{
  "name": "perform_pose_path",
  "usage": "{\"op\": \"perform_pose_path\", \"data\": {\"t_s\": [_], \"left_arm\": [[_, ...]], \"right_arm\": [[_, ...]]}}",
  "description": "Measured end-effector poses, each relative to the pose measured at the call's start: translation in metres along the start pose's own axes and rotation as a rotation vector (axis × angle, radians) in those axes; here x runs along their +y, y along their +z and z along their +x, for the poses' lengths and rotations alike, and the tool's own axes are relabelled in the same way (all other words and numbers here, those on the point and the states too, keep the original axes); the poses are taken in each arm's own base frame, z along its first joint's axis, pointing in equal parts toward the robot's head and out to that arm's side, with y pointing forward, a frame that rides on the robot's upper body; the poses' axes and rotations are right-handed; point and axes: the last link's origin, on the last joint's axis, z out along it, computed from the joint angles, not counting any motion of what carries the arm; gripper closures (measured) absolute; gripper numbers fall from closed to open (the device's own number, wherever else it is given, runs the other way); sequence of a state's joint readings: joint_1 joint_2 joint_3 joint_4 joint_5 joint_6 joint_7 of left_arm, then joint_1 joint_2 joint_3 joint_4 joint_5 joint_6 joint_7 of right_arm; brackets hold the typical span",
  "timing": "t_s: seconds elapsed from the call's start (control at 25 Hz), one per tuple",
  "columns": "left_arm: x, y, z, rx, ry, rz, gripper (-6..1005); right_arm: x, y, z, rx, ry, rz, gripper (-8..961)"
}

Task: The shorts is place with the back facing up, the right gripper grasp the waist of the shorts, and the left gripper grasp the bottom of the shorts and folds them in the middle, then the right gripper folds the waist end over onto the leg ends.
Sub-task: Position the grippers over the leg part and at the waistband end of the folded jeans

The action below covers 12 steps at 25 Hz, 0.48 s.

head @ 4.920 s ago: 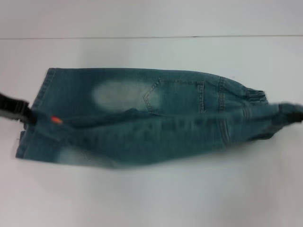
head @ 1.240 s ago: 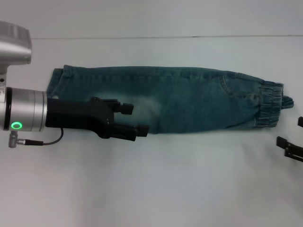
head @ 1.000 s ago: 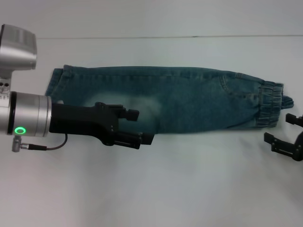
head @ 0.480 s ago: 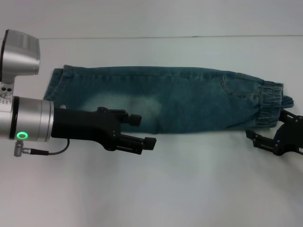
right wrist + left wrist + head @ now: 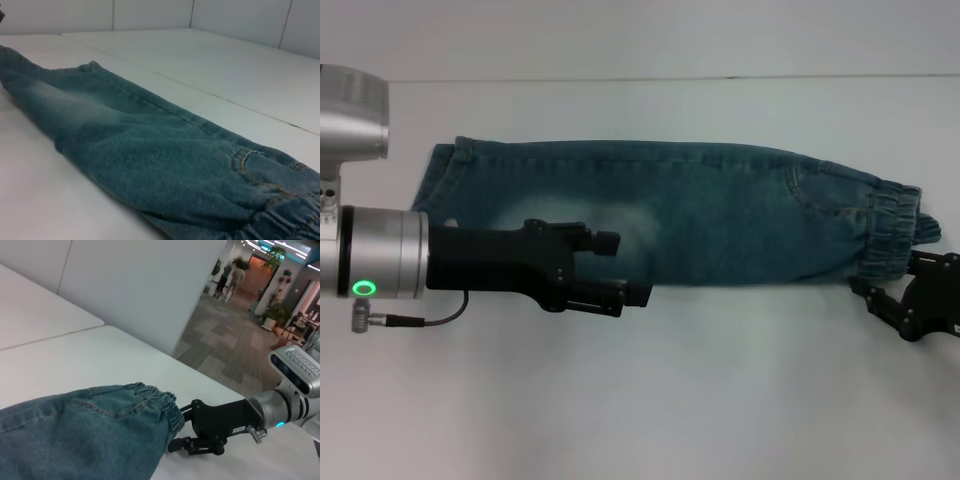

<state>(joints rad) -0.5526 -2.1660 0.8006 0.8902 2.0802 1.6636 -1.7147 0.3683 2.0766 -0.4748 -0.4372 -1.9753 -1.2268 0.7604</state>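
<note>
Two grippers flank folded shorts (image 5: pixel 720 215)

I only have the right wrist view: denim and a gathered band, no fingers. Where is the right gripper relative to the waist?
Observer: In the head view the right gripper is beside the shorts, at the near corner of their waist, with its jaws open.
Operator: And the left gripper?
Observer: The left gripper is open over the near edge of the denim, about mid-length, holding nothing.
Operator: Where are the leg ends?
Observer: The leg ends lie flat on the table, toward the robot's left.
</note>
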Motion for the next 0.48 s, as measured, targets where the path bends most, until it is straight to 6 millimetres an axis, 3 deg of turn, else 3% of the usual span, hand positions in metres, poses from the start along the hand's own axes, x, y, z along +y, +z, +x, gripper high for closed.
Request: {"op": "perform_pose_path", "data": {"t_s": [0.32,0.44,0.48], "left_arm": [[0.000,0.006,-0.001,0.034,-0.002,-0.010,78],[-0.001,0.018,-0.004,0.084,0.027,-0.014,94],[-0.003,0.023,-0.005,0.103,0.040,-0.011,99]], "right_arm": [[-0.001,-0.012,0.003,-0.006,0.004,-0.002,622],[-0.002,-0.018,0.002,-0.020,0.018,-0.009,687],[-0.003,-0.021,0.001,-0.025,0.026,-0.010,753]]}}
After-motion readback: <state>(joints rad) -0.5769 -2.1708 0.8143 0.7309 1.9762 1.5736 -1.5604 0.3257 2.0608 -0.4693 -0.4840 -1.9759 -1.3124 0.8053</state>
